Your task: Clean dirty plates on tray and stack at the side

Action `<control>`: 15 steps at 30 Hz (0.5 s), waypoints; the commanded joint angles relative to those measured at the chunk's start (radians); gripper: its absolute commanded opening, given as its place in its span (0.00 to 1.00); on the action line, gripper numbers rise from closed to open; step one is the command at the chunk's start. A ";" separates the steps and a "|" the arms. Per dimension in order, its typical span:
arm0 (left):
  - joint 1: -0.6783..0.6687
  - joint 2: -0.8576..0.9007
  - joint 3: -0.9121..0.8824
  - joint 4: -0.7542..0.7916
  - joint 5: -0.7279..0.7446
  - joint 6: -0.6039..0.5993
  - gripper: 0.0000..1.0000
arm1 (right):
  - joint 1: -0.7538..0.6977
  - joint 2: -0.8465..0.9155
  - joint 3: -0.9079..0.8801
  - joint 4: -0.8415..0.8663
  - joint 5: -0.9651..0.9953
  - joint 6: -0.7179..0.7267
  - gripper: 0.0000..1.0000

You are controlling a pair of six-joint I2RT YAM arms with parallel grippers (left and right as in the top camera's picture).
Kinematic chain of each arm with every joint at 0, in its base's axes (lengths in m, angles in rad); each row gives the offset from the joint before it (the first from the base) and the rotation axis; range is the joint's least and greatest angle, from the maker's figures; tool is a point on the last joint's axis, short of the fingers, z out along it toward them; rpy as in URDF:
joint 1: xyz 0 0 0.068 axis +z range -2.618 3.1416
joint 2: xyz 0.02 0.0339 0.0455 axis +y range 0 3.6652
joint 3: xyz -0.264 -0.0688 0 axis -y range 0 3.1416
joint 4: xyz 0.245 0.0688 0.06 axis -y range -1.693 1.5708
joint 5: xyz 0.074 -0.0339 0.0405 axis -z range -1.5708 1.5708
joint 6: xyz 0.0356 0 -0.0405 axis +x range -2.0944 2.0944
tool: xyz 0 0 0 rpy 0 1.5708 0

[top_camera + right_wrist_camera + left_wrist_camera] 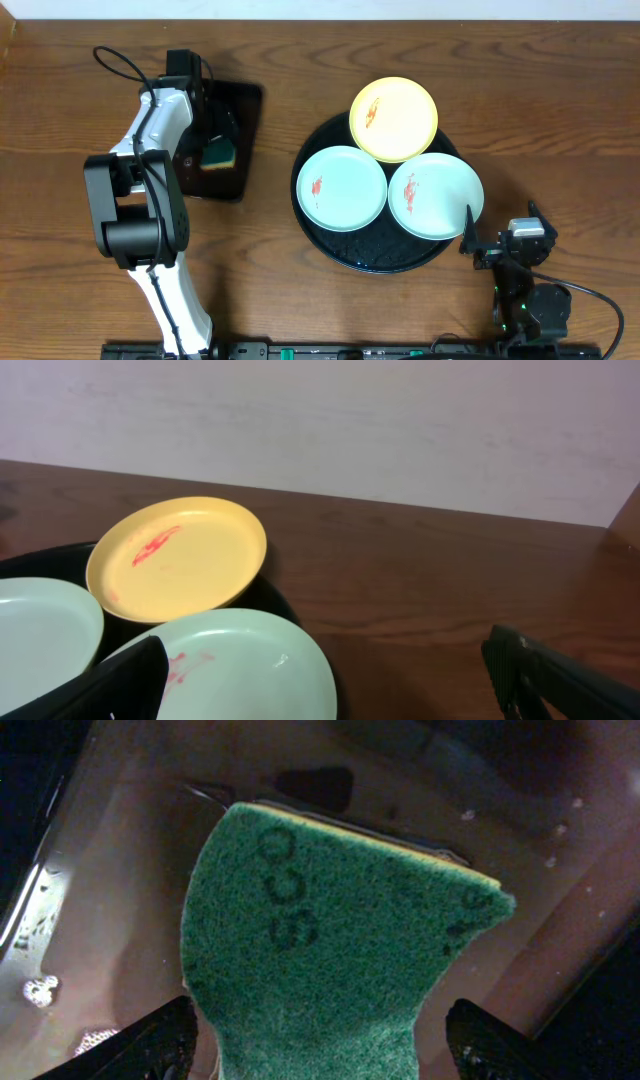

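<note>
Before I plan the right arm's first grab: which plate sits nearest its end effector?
The mint plate on the tray's right side; the other mint plate lies left, the yellow plate farther back.

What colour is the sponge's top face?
The sponge is dark green, with faint printed letters; clearest in the left wrist view.

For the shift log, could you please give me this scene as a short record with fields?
plates: yellow plate, left mint plate, right mint plate
plate state: all red-smeared, on round black tray
side stack: none yet
sponge: in rectangular tray
left gripper: open, straddling sponge
right gripper: open, empty, at round black tray's edge
</note>
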 commanded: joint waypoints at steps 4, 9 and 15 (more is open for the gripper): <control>0.003 0.013 -0.033 0.014 -0.013 -0.005 0.78 | -0.009 -0.004 -0.001 -0.004 0.003 -0.014 0.99; 0.003 0.017 -0.042 0.042 -0.013 -0.005 0.54 | -0.009 -0.004 -0.001 -0.004 0.003 -0.014 0.99; 0.003 0.017 -0.042 0.061 -0.013 -0.005 0.28 | -0.009 -0.004 -0.001 -0.004 0.003 -0.014 0.99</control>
